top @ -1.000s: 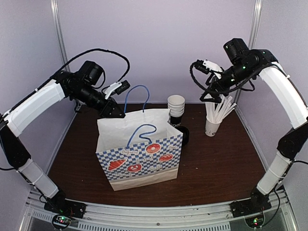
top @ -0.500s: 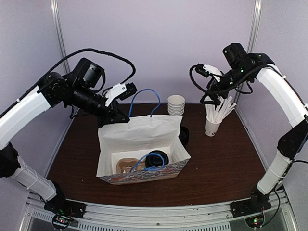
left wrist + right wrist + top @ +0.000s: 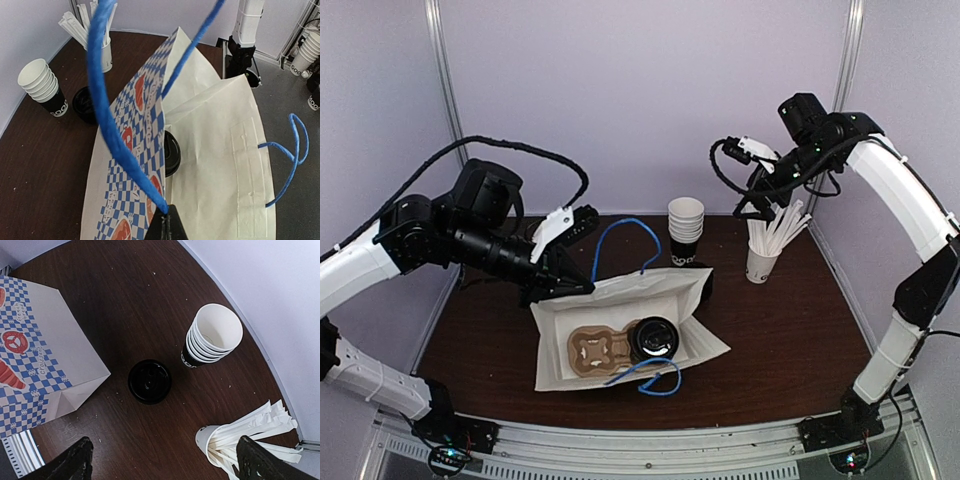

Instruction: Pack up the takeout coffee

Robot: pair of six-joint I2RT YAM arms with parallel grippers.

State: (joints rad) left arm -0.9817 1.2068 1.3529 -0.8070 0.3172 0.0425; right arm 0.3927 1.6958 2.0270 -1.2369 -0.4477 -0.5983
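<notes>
The takeout coffee [image 3: 655,340], a black cup with a black sip lid, sits in a brown cardboard carrier [image 3: 593,352] inside the paper bag [image 3: 620,297]. The bag leans over, its mouth facing the top camera. In the left wrist view only the lid's edge [image 3: 173,152] shows between the bag's walls. My left gripper [image 3: 580,287] [image 3: 167,216] is shut on the bag's blue rope handle [image 3: 112,120] where it meets the rim. My right gripper [image 3: 757,203] [image 3: 167,462] hangs open and holds nothing, high over the back right of the table.
A stack of black cups with white insides [image 3: 686,225] [image 3: 212,337] stands at the back. A short black stack of lids [image 3: 149,381] lies beside the bag's corner. A white cup of straws [image 3: 760,262] [image 3: 222,442] stands under the right gripper. The bag's second handle [image 3: 658,380] droops toward the front edge.
The bag stood upright a second ago and has tipped over, exposing the carrier and lidded cup. My left gripper moved forward with the handle. The right arm barely shifted.
</notes>
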